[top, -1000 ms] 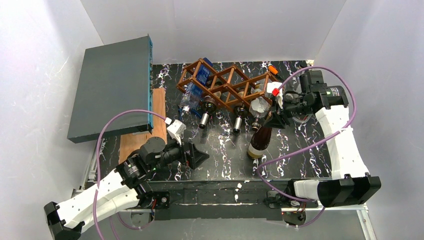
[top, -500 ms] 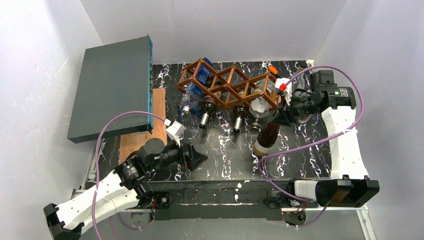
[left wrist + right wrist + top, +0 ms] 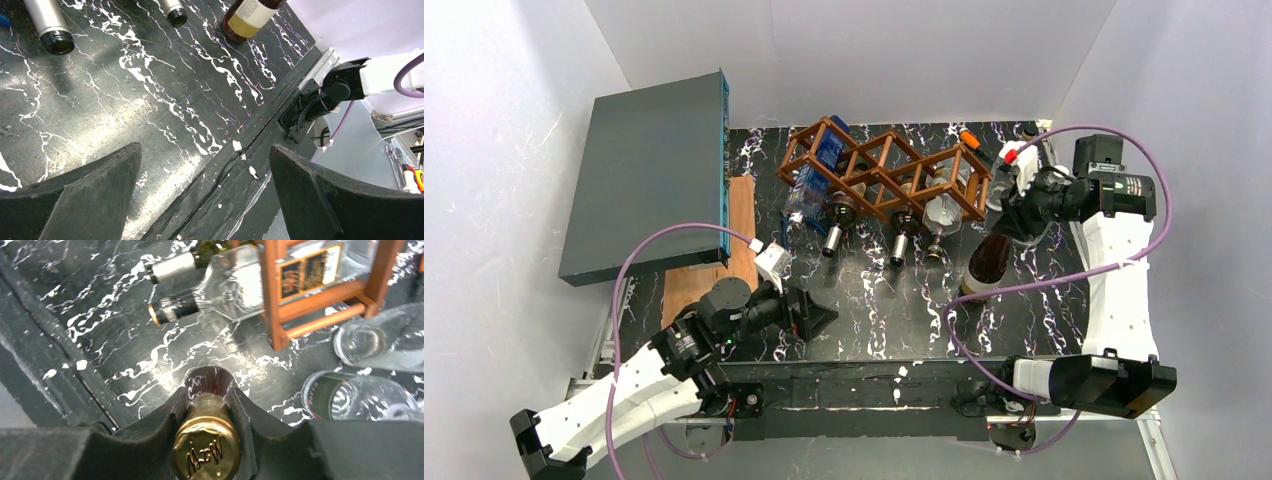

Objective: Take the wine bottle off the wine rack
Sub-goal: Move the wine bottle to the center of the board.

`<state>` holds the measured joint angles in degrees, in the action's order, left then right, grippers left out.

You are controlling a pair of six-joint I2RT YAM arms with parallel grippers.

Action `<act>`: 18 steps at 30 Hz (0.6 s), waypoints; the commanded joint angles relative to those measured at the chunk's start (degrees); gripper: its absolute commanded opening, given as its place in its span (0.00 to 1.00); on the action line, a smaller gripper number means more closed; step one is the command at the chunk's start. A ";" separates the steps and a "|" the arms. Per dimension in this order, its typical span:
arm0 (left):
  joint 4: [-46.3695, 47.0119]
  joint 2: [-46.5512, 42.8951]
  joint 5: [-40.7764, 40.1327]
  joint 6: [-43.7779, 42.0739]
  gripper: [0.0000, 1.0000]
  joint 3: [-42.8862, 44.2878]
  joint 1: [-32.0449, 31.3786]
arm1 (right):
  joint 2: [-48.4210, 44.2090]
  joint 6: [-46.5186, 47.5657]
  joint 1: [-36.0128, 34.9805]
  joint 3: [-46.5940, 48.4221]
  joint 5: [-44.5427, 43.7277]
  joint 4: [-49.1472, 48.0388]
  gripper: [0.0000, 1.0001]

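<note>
Your R arm had its jaws shut tight on the neck of the wine bottle, just below the gold-foil cap, one pad on each side. The bottle, brown w/ a cream label, was out of the wine rack. It leaned just near & right of the rack's right end, base down toward the black marbled tabletop & neck tipped far-right. You couldn't tell from these views whether the base touched.

The rack held four others, necks pointing near: a clear bottle w/ blue label at the left end, a dark bottle w/ silver neck, a second dark bottle beside it, & a clear bottle at the right. Two clear glass bottles lay on the tabletop right of the rack, per the R wrist cam.

Your L arm hung over the near-left tabletop, jaws spread wide, nothing between them. A grey flat box sat far left, w/ a wooden board at its near-right edge.
</note>
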<state>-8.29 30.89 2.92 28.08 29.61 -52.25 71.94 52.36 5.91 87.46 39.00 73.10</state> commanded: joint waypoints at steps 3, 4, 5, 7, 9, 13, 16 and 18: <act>-0.30 -0.92 -0.73 -0.83 0.98 -0.77 0.17 | -1.53 -8.89 3.10 4.69 2.44 -18.47 0.01; -0.12 -0.87 -0.67 -0.75 0.98 -0.85 0.15 | -1.06 -10.08 3.28 4.65 2.20 -20.00 0.01; 0.08 -0.77 -0.71 -0.68 0.98 -0.94 0.21 | -0.60 -11.13 3.38 4.46 2.07 -21.61 0.01; 0.38 -0.59 -0.61 -0.50 0.98 -1.08 0.14 | -0.16 -13.34 3.50 3.58 2.02 -25.27 0.01; 0.43 -0.36 -0.53 -0.44 0.98 -1.05 0.15 | -0.06 -15.80 3.62 2.29 1.61 -29.62 0.01; 0.06 -0.54 -0.68 -0.48 0.98 -0.95 0.22 | 0.83 -19.44 3.71 1.20 -0.97 -35.58 0.01; -0.14 -0.87 -0.92 -0.47 0.98 -1.04 0.16 | 1.32 -21.19 3.96 0.25 -3.35 -38.90 0.01; -0.27 -1.00 -0.92 -0.48 0.98 -1.04 0.17 | 1.67 -21.94 4.15 -0.02 -4.38 -40.55 0.01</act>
<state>-8.25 30.63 2.79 28.12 28.62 -52.25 75.68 34.24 9.54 84.99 32.77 50.17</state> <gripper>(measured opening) 0.983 0.416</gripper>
